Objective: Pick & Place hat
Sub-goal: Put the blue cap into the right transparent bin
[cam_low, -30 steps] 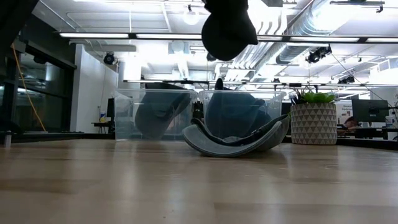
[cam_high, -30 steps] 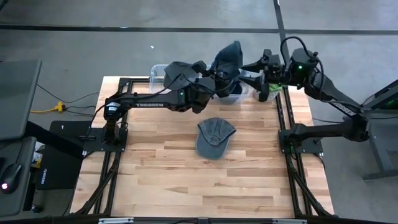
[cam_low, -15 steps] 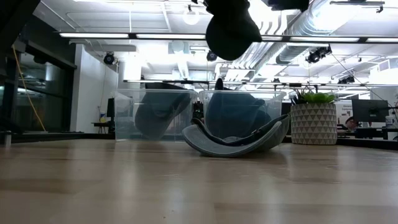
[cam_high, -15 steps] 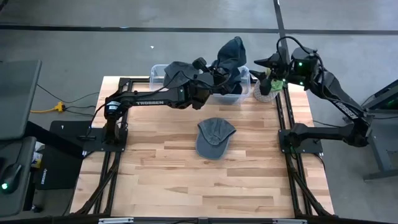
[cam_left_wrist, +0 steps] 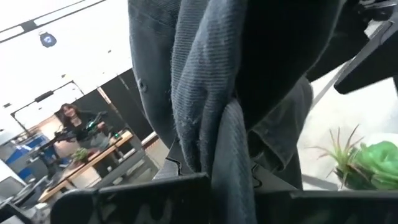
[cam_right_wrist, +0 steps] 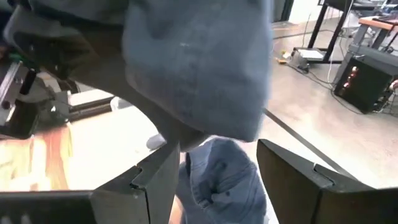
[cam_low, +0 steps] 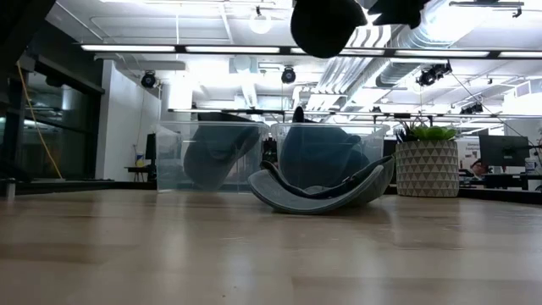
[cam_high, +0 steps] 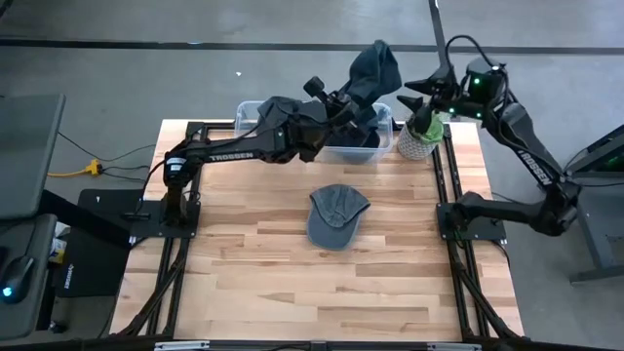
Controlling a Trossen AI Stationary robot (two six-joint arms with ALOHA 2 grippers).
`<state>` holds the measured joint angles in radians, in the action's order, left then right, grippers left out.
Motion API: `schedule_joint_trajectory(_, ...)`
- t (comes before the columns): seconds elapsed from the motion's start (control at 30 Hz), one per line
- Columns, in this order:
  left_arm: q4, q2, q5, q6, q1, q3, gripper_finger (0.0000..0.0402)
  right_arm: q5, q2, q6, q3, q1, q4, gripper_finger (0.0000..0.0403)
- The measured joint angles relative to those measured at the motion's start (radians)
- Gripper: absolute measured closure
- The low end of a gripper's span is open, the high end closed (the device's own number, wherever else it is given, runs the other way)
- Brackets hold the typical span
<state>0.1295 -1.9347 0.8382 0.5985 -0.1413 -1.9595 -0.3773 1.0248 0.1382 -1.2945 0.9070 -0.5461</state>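
Left pincer (cam_high: 353, 95): clamped tight on a dark blue hat (cam_high: 374, 68), held up in the air above the far edge of the worktop (cam_high: 292, 283), over the clear bin.
Held hat: hangs bunched from the left pincer; in the low view it shows as a dark lump (cam_low: 327, 25) at the top, well clear of the wood.
Right pincer (cam_high: 421, 96): fingers parted, gripping nothing, near the far right corner just beside the held hat; its wrist view has the hat's cloth (cam_right_wrist: 199, 68) close in front, above the gap between the fingers.
Second hat (cam_high: 336, 214): grey, lying near the middle of the worktop, apart from both pincers.
Clear bins (cam_high: 382, 146): at the far edge, with more hats inside.
Potted plant (cam_high: 421, 138): far right corner, beneath the right pincer.
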Motion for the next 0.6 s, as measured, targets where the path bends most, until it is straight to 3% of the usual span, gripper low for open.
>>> schedule_joint_trajectory(0.2, -0.006, 0.0, -0.048, -0.001, -0.006, -0.019, 0.0401, -0.202, 0.0, -0.006, 0.0, 0.106, 0.063, 0.0194)
schedule_joint_trajectory(0.6, -0.014, 0.0, -0.121, -0.056, -0.003, -0.02, 0.0401, -0.434, 0.029, 0.047, 0.0, 0.212, 0.128, 0.0194)
